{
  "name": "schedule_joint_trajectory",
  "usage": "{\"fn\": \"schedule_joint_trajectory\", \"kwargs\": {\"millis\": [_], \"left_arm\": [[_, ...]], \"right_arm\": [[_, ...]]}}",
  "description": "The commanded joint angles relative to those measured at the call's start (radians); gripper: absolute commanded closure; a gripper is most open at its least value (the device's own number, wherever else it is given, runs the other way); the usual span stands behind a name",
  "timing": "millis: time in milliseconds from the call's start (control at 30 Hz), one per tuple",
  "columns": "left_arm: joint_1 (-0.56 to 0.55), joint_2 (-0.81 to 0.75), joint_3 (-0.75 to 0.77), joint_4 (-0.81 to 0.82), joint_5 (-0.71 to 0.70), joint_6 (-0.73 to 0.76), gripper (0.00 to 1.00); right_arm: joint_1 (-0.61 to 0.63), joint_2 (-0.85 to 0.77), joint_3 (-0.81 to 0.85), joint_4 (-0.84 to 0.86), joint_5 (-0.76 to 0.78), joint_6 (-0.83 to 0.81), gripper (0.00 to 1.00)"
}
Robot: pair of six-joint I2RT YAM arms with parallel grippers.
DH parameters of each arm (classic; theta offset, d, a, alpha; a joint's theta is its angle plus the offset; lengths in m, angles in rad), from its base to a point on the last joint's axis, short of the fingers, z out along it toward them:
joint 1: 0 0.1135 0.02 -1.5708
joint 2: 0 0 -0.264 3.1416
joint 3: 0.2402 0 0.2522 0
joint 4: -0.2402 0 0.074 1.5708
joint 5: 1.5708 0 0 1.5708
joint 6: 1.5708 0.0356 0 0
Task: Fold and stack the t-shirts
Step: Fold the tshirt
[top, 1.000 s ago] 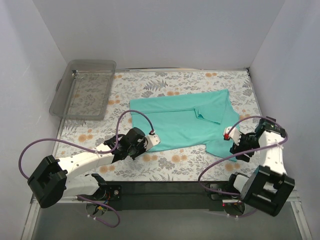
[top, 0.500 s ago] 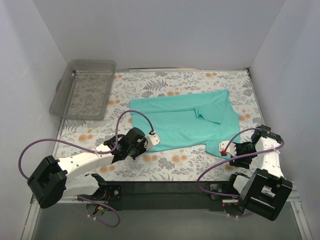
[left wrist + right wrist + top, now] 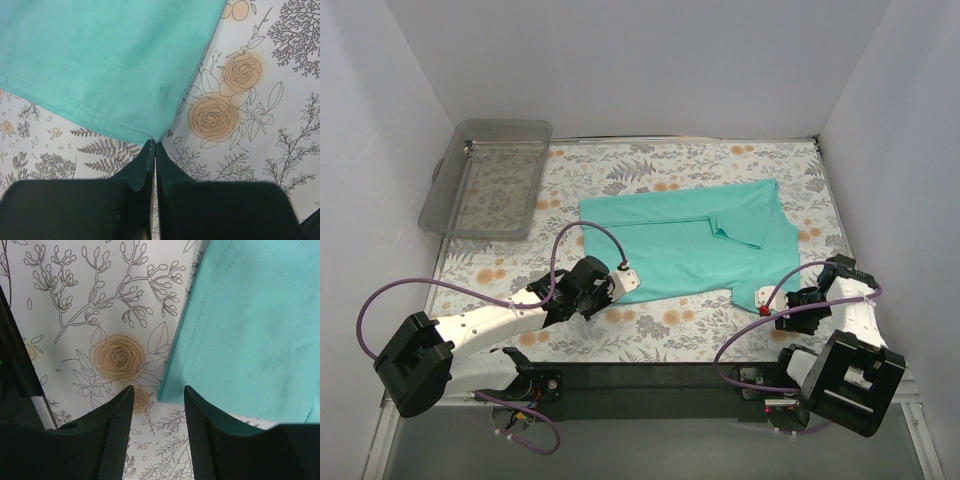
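The teal t-shirt [image 3: 700, 240] lies partly folded on the flowered tablecloth. My left gripper [image 3: 628, 281] is shut on the shirt's near left corner, and in the left wrist view the hem corner [image 3: 150, 132] runs into the pinched fingertips of the left gripper [image 3: 152, 145]. My right gripper [image 3: 767, 308] is low at the shirt's near right corner. In the right wrist view the right gripper [image 3: 159, 392] is open, its fingers [image 3: 120, 410] apart, and the t-shirt [image 3: 250, 330] has its corner lying between the tips, untouched.
A clear plastic bin [image 3: 485, 180] stands at the back left, partly over the table's edge. White walls close in the back and both sides. A purple cable [image 3: 590, 228] loops from the left arm over the shirt's left edge.
My right gripper has slid down and to the left to the shirt's near right corner, and its jaws have narrowed. The left gripper and the shirt have stayed put.
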Motion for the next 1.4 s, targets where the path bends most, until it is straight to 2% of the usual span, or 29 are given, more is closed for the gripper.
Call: {"fn": "schedule_joint_trajectory", "kwargs": {"millis": [0, 167, 367, 433, 467, 733, 833, 1033, 1200, 1367], "left_arm": [[-0.007, -0.035, -0.007, 0.026, -0.006, -0.003, 1.0], [-0.007, -0.042, -0.008, 0.026, -0.009, -0.006, 1.0], [-0.007, -0.042, -0.008, 0.026, -0.011, -0.006, 1.0], [-0.007, -0.042, -0.01, 0.024, -0.012, -0.006, 1.0], [-0.007, -0.042, -0.008, 0.026, -0.012, -0.007, 1.0], [-0.007, -0.054, -0.014, 0.029, -0.017, -0.009, 1.0], [-0.007, -0.058, -0.014, 0.03, -0.022, -0.01, 1.0], [-0.007, -0.077, -0.014, 0.033, -0.026, -0.009, 1.0], [-0.007, -0.1, -0.008, 0.033, -0.02, -0.009, 1.0], [-0.007, -0.117, 0.027, 0.032, 0.007, -0.029, 1.0]], "right_arm": [[0.006, 0.007, 0.016, 0.024, -0.02, -0.413, 0.56], [0.009, 0.028, -0.002, 0.043, 0.034, -0.407, 0.58], [0.009, 0.033, -0.04, 0.09, 0.062, -0.409, 0.64], [0.009, 0.034, -0.047, 0.105, 0.059, -0.398, 0.7], [0.009, 0.034, -0.051, 0.11, 0.051, -0.398, 0.77], [0.009, -0.019, -0.038, 0.115, -0.009, -0.338, 0.98], [0.007, -0.027, 0.028, 0.092, -0.055, -0.266, 0.99], [0.009, -0.021, 0.215, -0.057, -0.13, -0.134, 0.99], [0.009, -0.048, 0.262, -0.082, -0.139, -0.053, 0.99], [0.009, -0.035, 0.294, -0.053, -0.222, 0.068, 0.99]]}}
